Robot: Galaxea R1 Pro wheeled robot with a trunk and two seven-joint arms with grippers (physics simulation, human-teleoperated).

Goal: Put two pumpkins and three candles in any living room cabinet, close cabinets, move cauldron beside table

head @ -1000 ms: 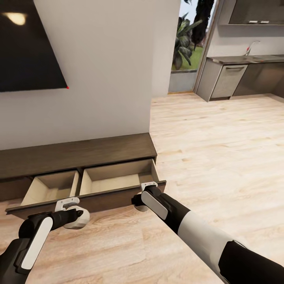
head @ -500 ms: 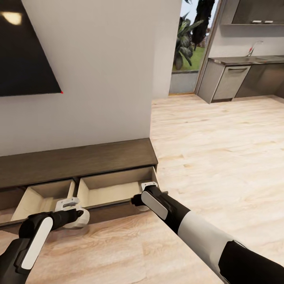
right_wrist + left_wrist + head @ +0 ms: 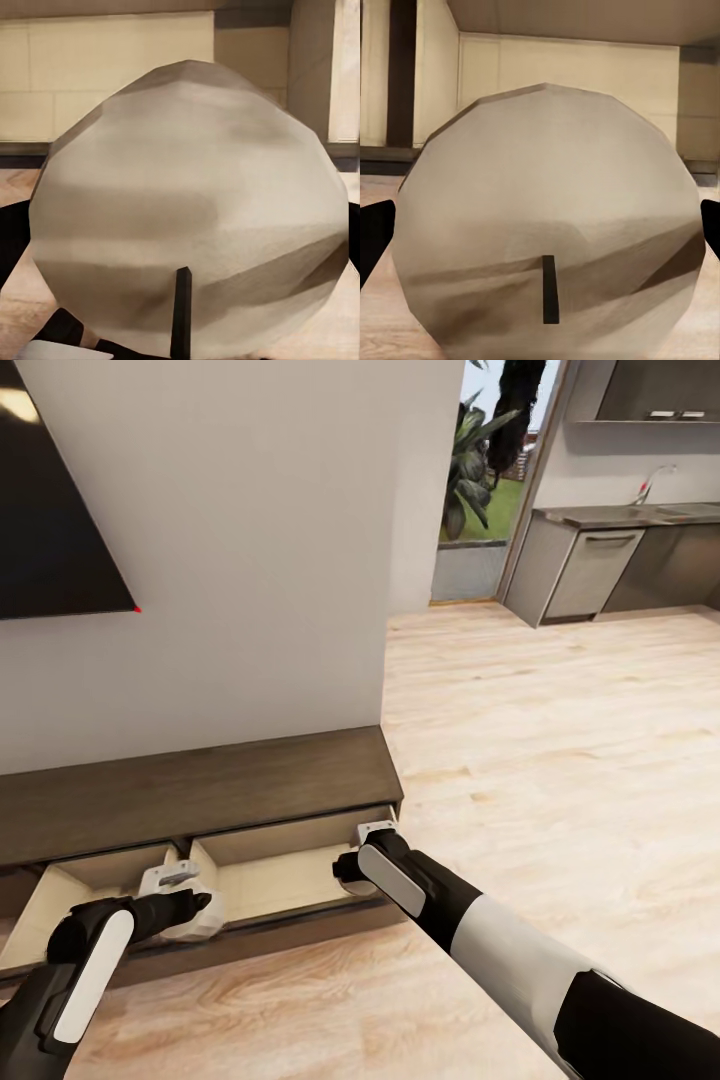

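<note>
The low dark-brown cabinet [image 3: 200, 790] stands against the wall with two pale-wood drawers pulled out. My left gripper [image 3: 185, 905] is shut on a beige-grey pumpkin [image 3: 547, 225] and hovers over the left drawer [image 3: 70, 890]. Its dark fingertips [image 3: 373, 240] press the pumpkin's sides. My right gripper [image 3: 362, 852] is shut on a second pumpkin [image 3: 187, 225] above the right drawer [image 3: 280, 865]. In the head view that pumpkin [image 3: 350, 875] peeks out beside the wrist. Both drawers look empty where visible.
A black TV [image 3: 50, 510] hangs on the white wall above the cabinet. The wall ends at a corner to the right, with light plank floor [image 3: 560, 760] beyond. Grey kitchen units [image 3: 590, 570] and a doorway with plants [image 3: 480, 470] lie far back.
The whole view has shifted as the robot moved closer to the cabinet. Both grippers, held in front of the drawer fronts before, now hang over the open drawers with their pumpkins.
</note>
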